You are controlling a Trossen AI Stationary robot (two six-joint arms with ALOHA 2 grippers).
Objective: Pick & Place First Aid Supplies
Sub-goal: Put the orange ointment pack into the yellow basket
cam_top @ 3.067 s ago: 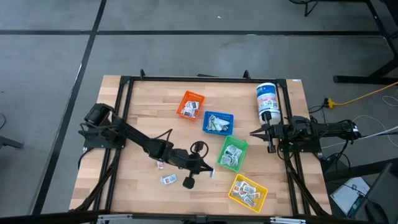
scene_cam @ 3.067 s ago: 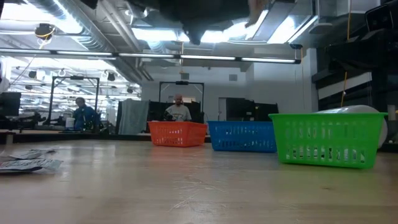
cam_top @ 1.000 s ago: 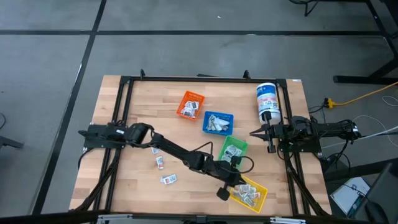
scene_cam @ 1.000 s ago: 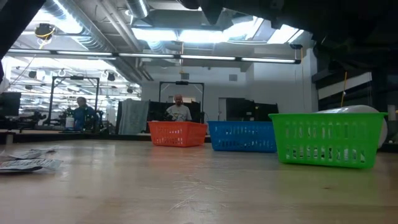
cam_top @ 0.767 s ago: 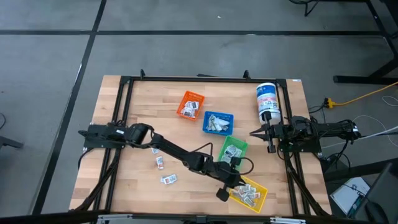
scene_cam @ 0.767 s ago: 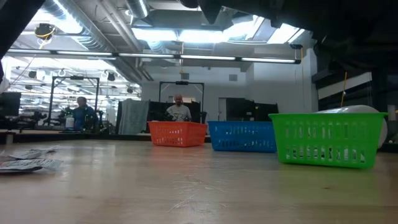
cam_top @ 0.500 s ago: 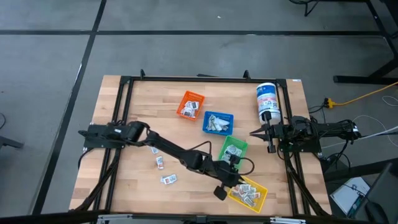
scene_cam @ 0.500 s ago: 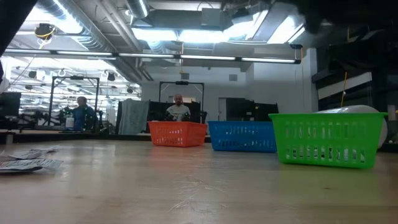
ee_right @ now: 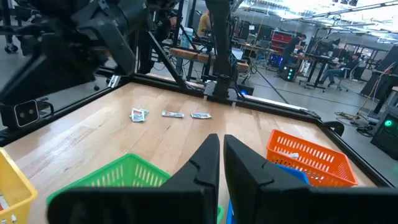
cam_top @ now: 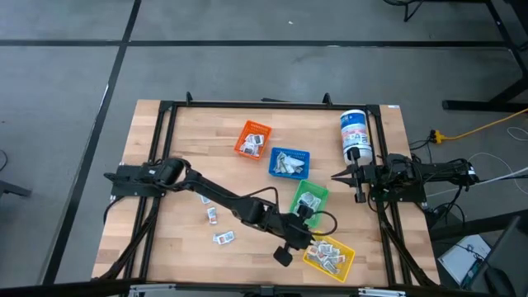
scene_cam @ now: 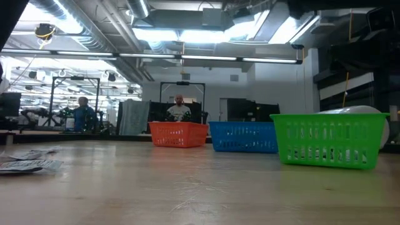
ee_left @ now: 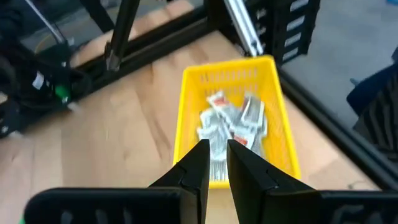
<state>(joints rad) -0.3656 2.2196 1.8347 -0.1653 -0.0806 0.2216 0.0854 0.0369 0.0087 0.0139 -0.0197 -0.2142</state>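
With my left end effector [ee_left: 214, 163] hovering at the yellow bin's [cam_top: 310, 258] nine-o'clock rim, fingers a narrow slit apart and empty, the packets [ee_left: 229, 127] sit heaped inside. Three loose packets [cam_top: 213, 215] remain on the counter [cam_top: 190, 140] toward nine o'clock. My risk: swinging back low could clip the bin rim and shove it. Right end effector [cam_top: 356, 176] waits closed at three o'clock.

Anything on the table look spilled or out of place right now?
Only the loose first aid packets lying on bare wood left of the bins, three of them unsorted. The four bins sit upright; the yellow bin holds its packets, with the left tool at its edge.
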